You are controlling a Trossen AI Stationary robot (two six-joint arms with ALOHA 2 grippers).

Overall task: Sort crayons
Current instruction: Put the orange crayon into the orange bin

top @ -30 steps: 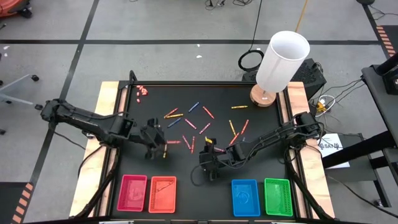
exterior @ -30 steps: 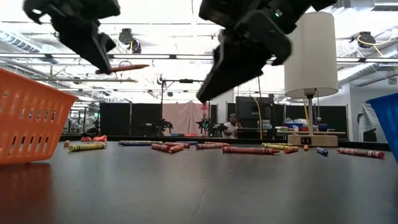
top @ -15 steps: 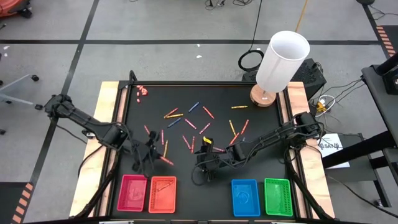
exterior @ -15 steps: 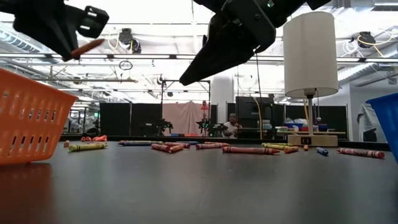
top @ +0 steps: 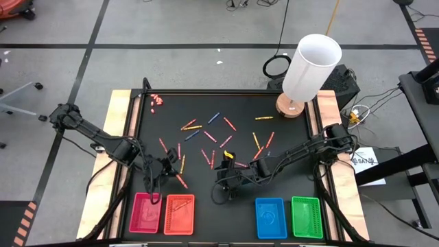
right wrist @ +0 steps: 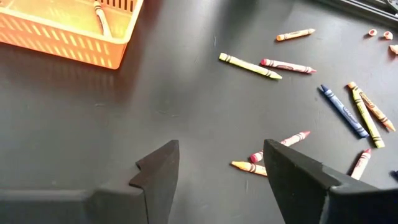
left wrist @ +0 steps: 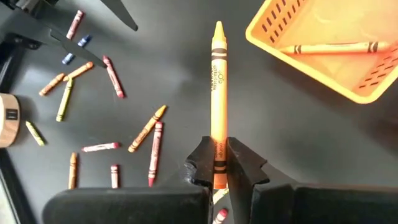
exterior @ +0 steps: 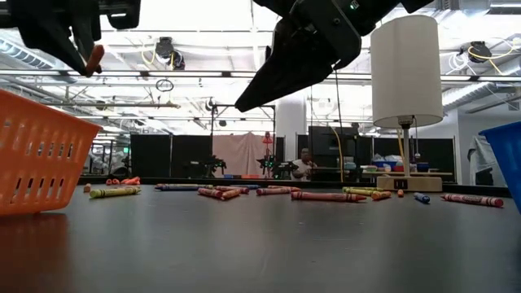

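Observation:
My left gripper (top: 164,169) hangs above the table just beyond the orange tray (top: 180,214) and is shut on an orange crayon (left wrist: 217,93). In the low view that crayon (exterior: 94,57) shows high at the top left. One orange crayon (left wrist: 329,48) lies inside the orange tray (left wrist: 323,62). Several crayons (top: 206,137) in red, orange, blue and yellow lie flat and scattered over the black table's middle. My right gripper (top: 226,180) hovers open near the table's middle, with the ends of an orange and a red crayon on the table showing between its fingers (right wrist: 217,168). My left gripper pinches the orange crayon near its blunt end (left wrist: 217,158) between its two fingertips. The fingers slant down toward the table's near edge, and the crayon sticks out ahead of them, along their line. It is lifted clear, with its pointed tip (left wrist: 219,26) beside the orange tray.
A pink tray (top: 146,213) stands left of the orange one, and a blue tray (top: 270,218) and a green tray (top: 306,217) stand at the near right. A white lamp (top: 309,65) stands at the far right corner. Small pink bits (top: 157,100) lie at the far left.
My left gripper has swung toward the table's near-left side, closer to the orange tray, and has rolled about its own line, staying shut on the orange crayon. The crayon pointed right and now slants toward the near edge. My right gripper has tipped slightly in place.

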